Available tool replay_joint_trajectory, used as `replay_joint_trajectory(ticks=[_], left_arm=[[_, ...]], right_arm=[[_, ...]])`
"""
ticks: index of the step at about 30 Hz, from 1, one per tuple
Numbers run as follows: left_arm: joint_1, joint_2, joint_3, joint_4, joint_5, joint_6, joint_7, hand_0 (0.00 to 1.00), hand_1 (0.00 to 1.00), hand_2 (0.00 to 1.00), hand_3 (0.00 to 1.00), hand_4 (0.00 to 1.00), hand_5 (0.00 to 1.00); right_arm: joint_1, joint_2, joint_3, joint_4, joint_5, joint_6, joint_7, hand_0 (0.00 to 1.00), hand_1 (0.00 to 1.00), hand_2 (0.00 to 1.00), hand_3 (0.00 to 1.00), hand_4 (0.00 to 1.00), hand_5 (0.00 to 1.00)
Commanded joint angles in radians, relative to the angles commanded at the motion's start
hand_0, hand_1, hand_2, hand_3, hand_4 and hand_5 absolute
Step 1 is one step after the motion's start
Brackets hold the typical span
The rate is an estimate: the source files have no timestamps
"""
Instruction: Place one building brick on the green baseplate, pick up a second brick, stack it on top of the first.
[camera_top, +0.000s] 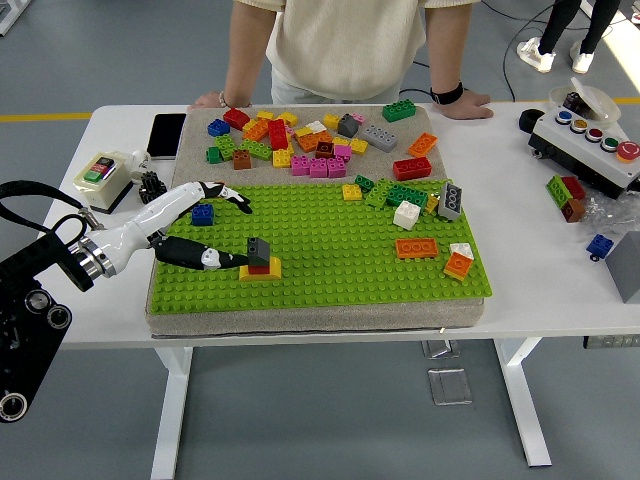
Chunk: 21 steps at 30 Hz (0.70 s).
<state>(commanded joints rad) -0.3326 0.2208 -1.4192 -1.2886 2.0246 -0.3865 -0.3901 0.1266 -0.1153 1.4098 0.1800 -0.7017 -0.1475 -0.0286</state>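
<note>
A small stack (260, 262) stands on the green baseplate (330, 270) at its front left: a yellow brick at the bottom, a red one on it, a dark grey one on top. My left hand (234, 232) is just left of the stack, open, fingers spread and holding nothing. Its thumb (222, 261) points at the dark grey brick and reaches its side; the other fingers (232, 195) are farther back. A blue brick (202, 214) lies on the plate between them. The right arm is out of view.
Several loose bricks (310, 140) lie on the grey mat behind the plate. An orange brick (416, 247), a white one (406, 214) and others sit on the plate's right. A person rests both hands (465, 103) on the far edge. A button box (590, 140) stands at the right.
</note>
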Motion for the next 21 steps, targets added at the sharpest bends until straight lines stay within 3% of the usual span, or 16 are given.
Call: replay_joint_trajectory(ticks=[7, 21], left_arm=[[-0.015, 0.001, 0.022, 0.044, 0.073, 0.015, -0.019, 0.998, 0.966, 0.914, 0.67, 0.998, 0.871], [-0.029, -0.014, 0.045, 0.092, 0.111, 0.01, -0.02, 0.998, 0.969, 0.915, 0.665, 0.998, 0.877]], right_arm=[[0.003, -0.002, 0.003, 0.0, 0.0, 0.002, -0.004, 0.73, 0.639, 0.685, 0.603, 0.922, 0.475], [0.005, -0.003, 0.006, 0.0, 0.003, 0.003, -0.005, 0.73, 0.638, 0.685, 0.604, 0.922, 0.475]])
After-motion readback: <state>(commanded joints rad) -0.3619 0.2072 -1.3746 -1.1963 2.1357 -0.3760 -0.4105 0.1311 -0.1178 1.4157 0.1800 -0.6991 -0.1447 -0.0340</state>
